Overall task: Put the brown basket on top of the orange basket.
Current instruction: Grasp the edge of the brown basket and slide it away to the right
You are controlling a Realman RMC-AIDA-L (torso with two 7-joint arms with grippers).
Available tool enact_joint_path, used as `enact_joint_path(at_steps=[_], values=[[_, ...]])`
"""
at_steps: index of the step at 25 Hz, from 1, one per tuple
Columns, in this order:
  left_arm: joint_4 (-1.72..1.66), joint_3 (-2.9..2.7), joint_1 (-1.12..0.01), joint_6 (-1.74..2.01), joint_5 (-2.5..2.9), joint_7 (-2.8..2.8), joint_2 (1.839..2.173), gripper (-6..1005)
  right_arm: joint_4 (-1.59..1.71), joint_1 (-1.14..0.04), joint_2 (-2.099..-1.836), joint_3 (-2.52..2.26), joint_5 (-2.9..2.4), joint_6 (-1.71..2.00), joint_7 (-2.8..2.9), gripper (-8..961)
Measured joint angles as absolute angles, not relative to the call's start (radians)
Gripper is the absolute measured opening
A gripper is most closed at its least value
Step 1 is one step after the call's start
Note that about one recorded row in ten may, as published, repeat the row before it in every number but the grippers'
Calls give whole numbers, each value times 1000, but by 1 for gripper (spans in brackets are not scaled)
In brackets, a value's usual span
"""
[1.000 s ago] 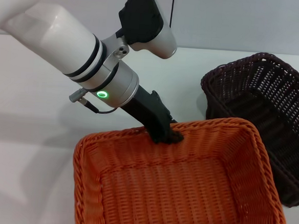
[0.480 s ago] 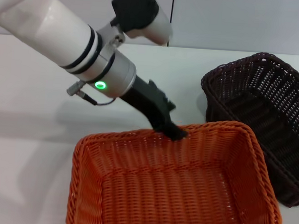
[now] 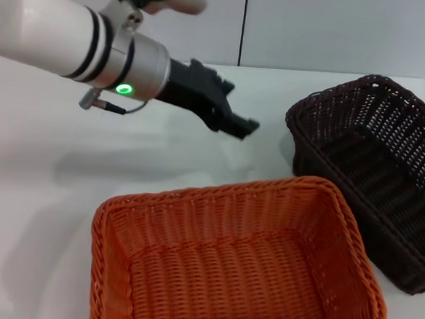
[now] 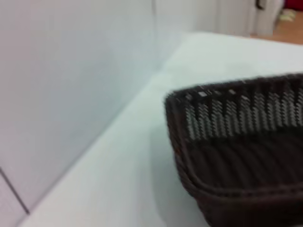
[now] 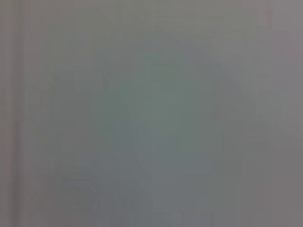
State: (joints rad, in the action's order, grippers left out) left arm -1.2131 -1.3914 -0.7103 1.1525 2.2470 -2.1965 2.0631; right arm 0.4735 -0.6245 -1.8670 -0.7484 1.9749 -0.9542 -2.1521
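Note:
The orange basket (image 3: 217, 193) stands empty on the white table at the front middle. The brown basket (image 3: 326, 96) stands empty to its right and a little farther back, close to the orange one's far right corner. My left gripper (image 3: 245, 125) hangs in the air behind the orange basket and left of the brown basket, touching neither and holding nothing. The left wrist view shows a corner of the brown basket (image 4: 227, 161) on the table. My right gripper is out of view; the right wrist view shows only a blank grey surface.
The white table (image 3: 42, 191) runs back to a pale wall with a dark vertical seam (image 3: 244, 23). The brown basket reaches the right edge of the head view.
My left gripper was on the orange basket's far rim. It has let go and moved up and back. The orange basket has settled lower and slightly left.

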Motion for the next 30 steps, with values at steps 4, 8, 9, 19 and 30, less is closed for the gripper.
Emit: enact_joint_path(at_steps=[4, 8, 9, 19, 30], values=[[-1245, -1393, -666, 1079, 2214, -2194, 2063, 813, 658, -632, -1834, -753, 1662, -1011, -1904, 580], [-1259, -1375, -629, 1021, 2171, -2164, 2062, 813, 864, -597, -1826, -727, 1486, -1190, -1701, 580], [-1259, -1375, -629, 1021, 2171, -2164, 2062, 813, 864, -597, -1826, -727, 1486, -1190, -1701, 580], [-1255, -1366, -615, 866, 2129, -2129, 2062, 813, 1146, -397, -1912, -608, 1484, -1386, -1422, 579], [-1241, -1376, -643, 761, 2120, -2104, 2063, 813, 1190, -256, -1992, -442, 1484, -1543, -1266, 578]])
